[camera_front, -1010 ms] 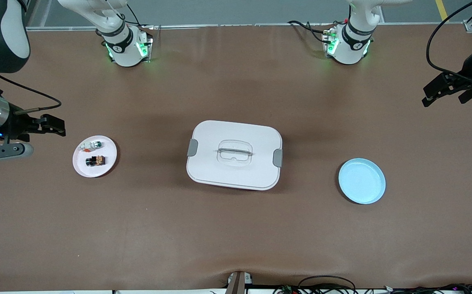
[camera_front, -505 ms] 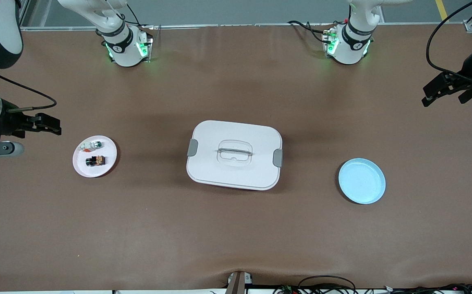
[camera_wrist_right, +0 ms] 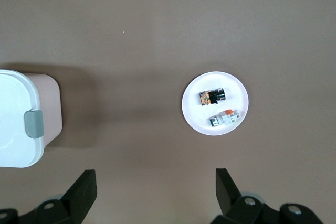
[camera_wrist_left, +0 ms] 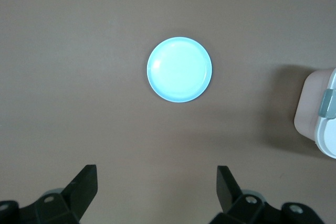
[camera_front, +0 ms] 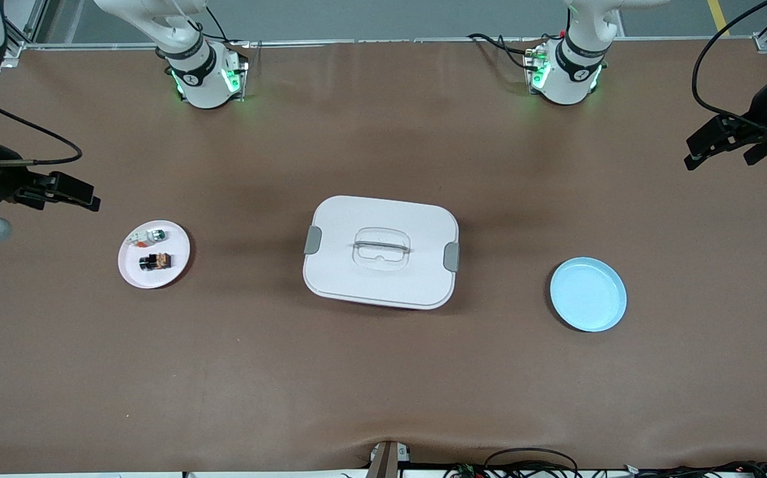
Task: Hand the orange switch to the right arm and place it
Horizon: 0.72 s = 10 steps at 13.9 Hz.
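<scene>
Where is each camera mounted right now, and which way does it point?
Front view: high, facing both arm bases; left pincer and right pincer open at the table's ends.
Left wrist view: looks down on the blue plate; own fingers show.
Right wrist view: down on the white plate with the orange switch.
Both wrist views share the white box.

Open worktop (camera_front: pixel 383 385) surrounds everything. The lidded white box (camera_front: pixel 381 252) sits mid-table, between the pink plate (camera_front: pixel 178 269) and blue plate (camera_front: pixel 588 294).
</scene>
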### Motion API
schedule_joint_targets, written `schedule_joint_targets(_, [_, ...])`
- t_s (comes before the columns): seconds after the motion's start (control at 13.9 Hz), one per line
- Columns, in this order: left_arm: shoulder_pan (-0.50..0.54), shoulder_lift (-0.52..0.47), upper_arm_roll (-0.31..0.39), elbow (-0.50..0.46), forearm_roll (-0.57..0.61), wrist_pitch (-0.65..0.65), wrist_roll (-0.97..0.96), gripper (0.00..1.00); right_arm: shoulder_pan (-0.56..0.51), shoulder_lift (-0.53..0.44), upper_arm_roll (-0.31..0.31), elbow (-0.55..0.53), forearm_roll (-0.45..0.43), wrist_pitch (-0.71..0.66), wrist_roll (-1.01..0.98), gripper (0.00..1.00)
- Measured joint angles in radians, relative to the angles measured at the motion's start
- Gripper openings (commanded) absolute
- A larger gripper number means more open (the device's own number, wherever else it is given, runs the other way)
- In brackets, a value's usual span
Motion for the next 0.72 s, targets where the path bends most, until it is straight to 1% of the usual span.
schedule_joint_targets(0.43, [0.000,0.017,0.000,0.020,0.000,-0.022,0.000,1.00,-0.008,0.000,-0.001,0.000,0.002,0.009,-0.004,1.00])
schedule_joint_targets(0.72, [-0.001,0.017,0.000,0.021,0.000,-0.022,0.000,1.00,-0.011,0.000,-0.005,0.000,-0.011,0.015,-0.046,1.00])
